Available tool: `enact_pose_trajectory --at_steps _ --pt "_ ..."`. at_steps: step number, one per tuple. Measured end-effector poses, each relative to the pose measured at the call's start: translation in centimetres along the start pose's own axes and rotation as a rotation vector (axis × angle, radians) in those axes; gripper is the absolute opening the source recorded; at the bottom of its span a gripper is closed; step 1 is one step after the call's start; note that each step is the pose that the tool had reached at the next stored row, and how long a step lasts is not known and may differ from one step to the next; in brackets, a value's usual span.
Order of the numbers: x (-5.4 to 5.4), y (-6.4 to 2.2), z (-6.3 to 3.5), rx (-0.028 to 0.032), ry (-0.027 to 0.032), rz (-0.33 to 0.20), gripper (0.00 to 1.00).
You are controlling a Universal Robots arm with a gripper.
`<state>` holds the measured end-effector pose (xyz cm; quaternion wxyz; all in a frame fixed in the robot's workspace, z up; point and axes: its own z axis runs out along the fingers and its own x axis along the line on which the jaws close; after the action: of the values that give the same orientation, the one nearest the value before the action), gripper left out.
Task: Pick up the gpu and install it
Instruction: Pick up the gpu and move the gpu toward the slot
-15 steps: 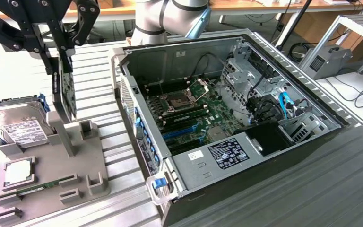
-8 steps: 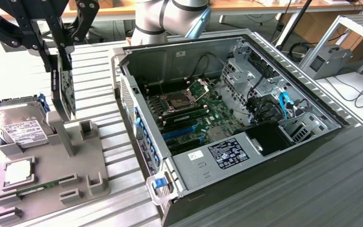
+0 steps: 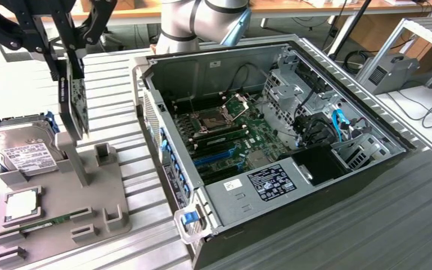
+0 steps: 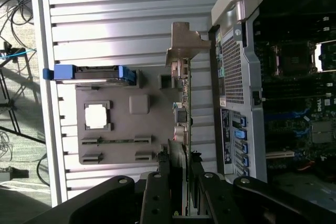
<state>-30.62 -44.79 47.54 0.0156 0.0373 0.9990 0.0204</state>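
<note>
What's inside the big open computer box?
Inside the case: a green motherboard with blue slots, black cables and a blue cable. A grey labelled cover and a black box hide whatever lies beneath them.

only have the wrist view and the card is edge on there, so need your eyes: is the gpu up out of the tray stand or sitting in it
observer: In the exterior view the gpu hangs upright in the gripper, lower edge about level with the tall post top; whether it is clear of the post I cannot tell.
operator: hard drive is edge on for me too, which way does its label face
observer: The hard drive leans back, white label turned up toward the exterior camera.
operator: whats at the cases far end
observer: Metal drive cages and a blue cable, at the exterior view's right of the motherboard.
</note>
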Motion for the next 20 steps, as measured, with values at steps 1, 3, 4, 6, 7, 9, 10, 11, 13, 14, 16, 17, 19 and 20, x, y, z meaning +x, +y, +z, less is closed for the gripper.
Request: enact_pose_trajectory --at_steps 1,3,4,6,7,9,10,11,13,14,16,17,19,20 --pt "0.00 0.00 -0.08 0.0001 0.0000 0.000 0.26" --pt "-0.01 0.01 -0.26 0.0000 0.0000 0.000 0.26" --pt "-0.01 0.01 -0.34 0.0000 0.0000 0.000 0.26" --pt "-0.02 0.03 -0.58 0.0001 0.0000 0.000 0.26" --pt "-0.02 0.03 -0.66 0.0001 0.0000 0.000 0.26" --pt "-0.03 0.04 -0.83 0.0001 0.0001 0.000 0.26" --pt "-0.03 0.04 -0.91 0.0001 0.0000 0.000 0.26" --pt "-0.03 0.04 -0.99 0.0001 0.0001 0.000 0.26" --pt "-0.04 0.05 -0.99 -0.0001 0.0002 0.000 0.26" --pt "-0.11 0.05 -0.97 0.0003 0.0018 0.000 0.26" --pt "-0.18 0.02 -0.83 0.0003 0.0039 0.000 0.26" --pt "-0.21 0.01 -0.77 0.0003 0.0047 0.000 0.26" --pt "-0.26 -0.02 -0.66 0.0004 0.0061 0.000 0.26" --pt "-0.28 -0.04 -0.60 0.0006 0.0067 0.000 0.26"
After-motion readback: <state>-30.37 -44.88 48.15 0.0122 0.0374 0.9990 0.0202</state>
